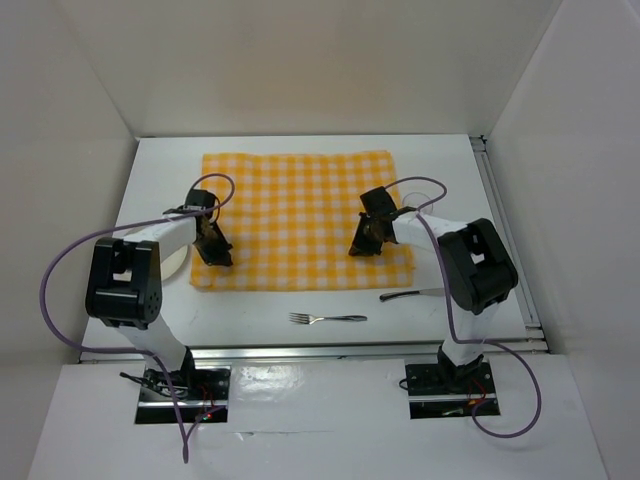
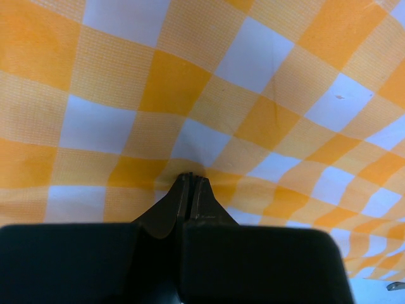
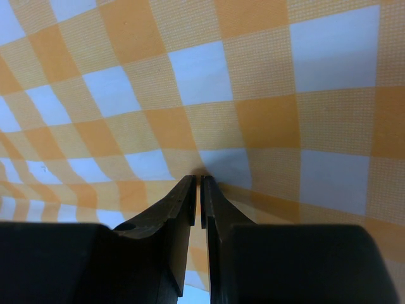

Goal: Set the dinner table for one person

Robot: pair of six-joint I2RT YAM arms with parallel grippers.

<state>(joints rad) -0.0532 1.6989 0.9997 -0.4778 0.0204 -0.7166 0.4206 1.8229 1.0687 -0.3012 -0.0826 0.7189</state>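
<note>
Left end effector (image 1: 216,252) is pinched shut on the checked cloth (image 1: 300,215) at its near-left part, and right end effector (image 1: 360,246) nips the near-right. The checked cloth lies directly beneath both.

The left arm (image 1: 125,282) is folded at the elbow, and its wrist is tipped down so that the left gripper (image 1: 217,254) is pointed at the surface beneath it. Its fingers (image 2: 180,199) are pressed together, and a pucker of checked cloth (image 2: 158,82) is pinched at their tips. The right arm (image 1: 478,265) is bent likewise, and the right gripper (image 1: 362,246) is held low ahead of it. Only a slit is left between its fingers (image 3: 183,202), with cloth nipped at the tips.
</note>
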